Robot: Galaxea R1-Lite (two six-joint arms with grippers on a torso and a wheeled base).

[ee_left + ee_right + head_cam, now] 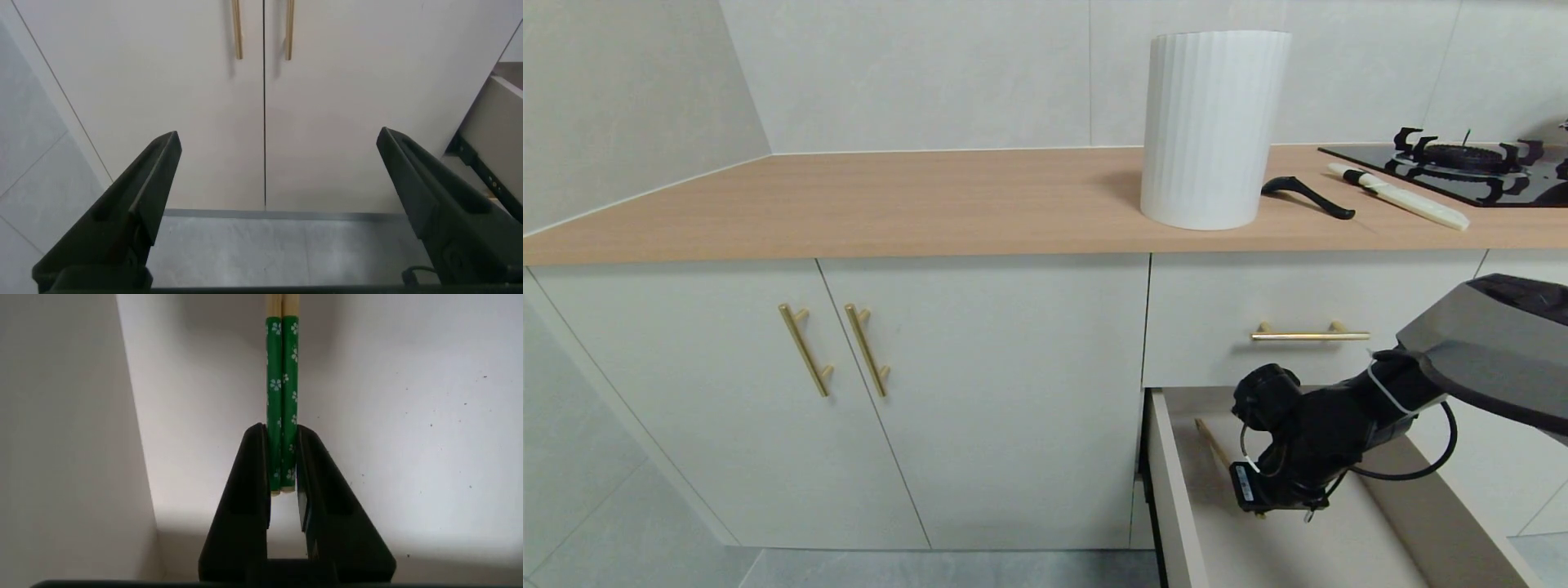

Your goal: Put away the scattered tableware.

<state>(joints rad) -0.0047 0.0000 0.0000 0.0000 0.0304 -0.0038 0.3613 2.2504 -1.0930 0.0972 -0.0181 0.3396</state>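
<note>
A pair of chopsticks (282,376) with green flowered ends is held lengthwise in the open drawer (1174,490), close to its left wall. My right gripper (282,434) is down inside the drawer, shut on the chopsticks' green end. From the head view, the wooden tips of the chopsticks (1211,443) stick out beyond the right gripper (1270,494). On the countertop lie a black-handled utensil (1308,197) and a white knife (1401,197). My left gripper (278,143) hangs open and holds nothing, low in front of the cabinet doors.
A tall white ribbed container (1214,126) stands on the wooden countertop (890,200), just left of the utensil. A black gas hob (1462,167) occupies the far right. A shut drawer with a gold handle (1311,334) sits above the open one. Double doors with gold handles (261,28) face the left gripper.
</note>
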